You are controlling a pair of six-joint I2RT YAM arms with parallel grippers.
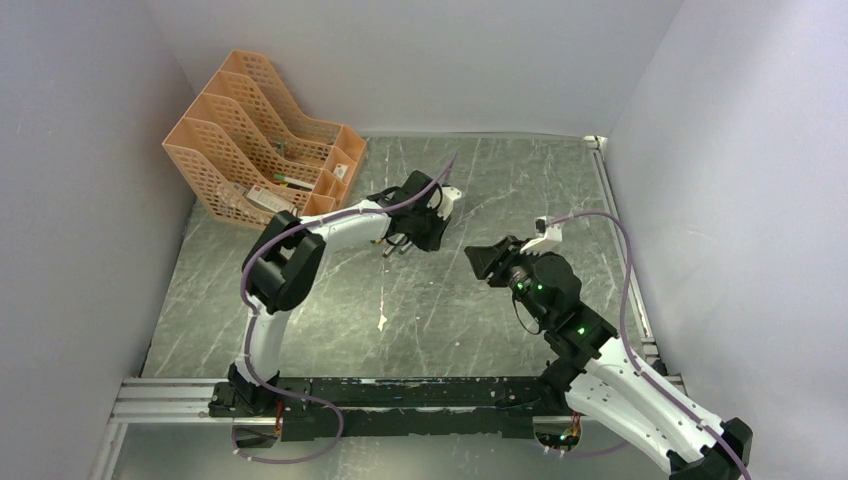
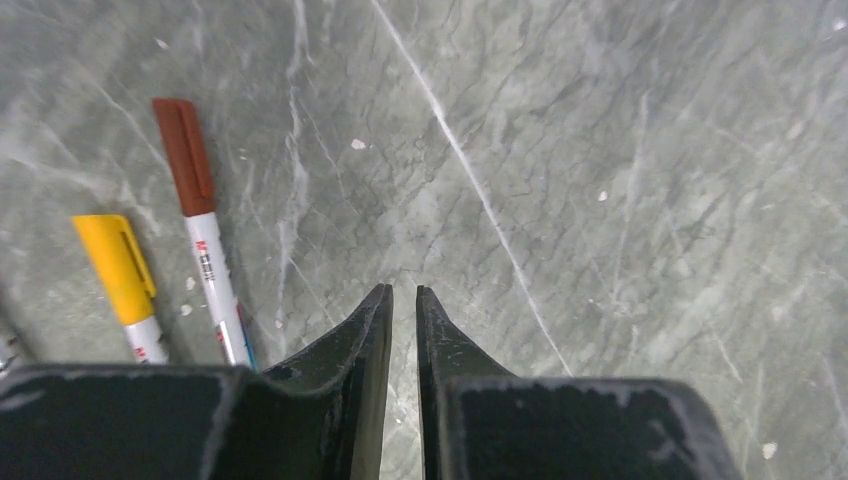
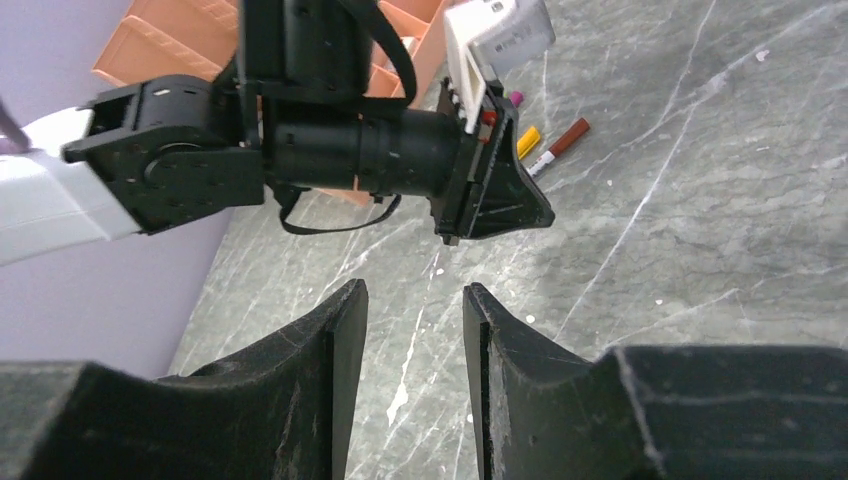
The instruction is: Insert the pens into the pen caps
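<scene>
Left arm reaches out over the grey marble table (image 1: 470,330), wrist low and near the orange file organiser (image 1: 255,150) that stands in the far left corner. Left gripper (image 2: 404,292): fingers drawn close, only a thin slit between the tips, nothing in it; the tips point at bare table. Two pens lie just left of it in its wrist view, side by side, roughly parallel and slightly apart. The brown-capped pen (image 2: 205,235) is the nearer one to the fingers, with its brown cap (image 2: 183,150) seated on the far end and its white barrel running back under the left finger's edge. The yellow-capped pen (image 2: 125,290) lies further left, with its yellow cap (image 2: 113,262) also on and clip facing up. Both rest flat on the table, and neither is touched by the gripper. From the right wrist view the same two pens show beyond the left gripper, on the organiser side, with a small magenta end (image 3: 517,98) beside them; I cannot tell whether that is a loose cap or a capped pen. Right arm is held toward mid-table, facing the left arm. Right gripper (image 3: 412,290): fingers spread with a clear gap, empty, hanging above the table and well apart from the pens.
</scene>
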